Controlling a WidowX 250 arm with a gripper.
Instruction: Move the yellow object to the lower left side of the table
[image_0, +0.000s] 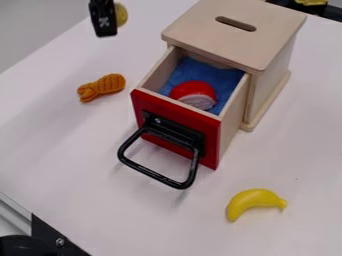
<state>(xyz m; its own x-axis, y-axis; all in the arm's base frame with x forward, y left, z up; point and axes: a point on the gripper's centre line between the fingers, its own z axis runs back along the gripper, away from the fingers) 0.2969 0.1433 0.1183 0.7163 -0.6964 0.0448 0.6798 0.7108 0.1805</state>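
The yellow banana (254, 201) lies close by, on the lower right part of the white table (73, 165), in front of the open drawer (208, 142) with its black handle (157, 175). In the drawer, a red and white toy (194, 94) sits on blue cloth (180, 73), and a bumpy orange toy (101, 87) lies on the table left of the drawer. Farther back, at the upper left, the black gripper (104, 22) is right by a round yellow thing (121, 14), and I can't tell if it is open or closed.
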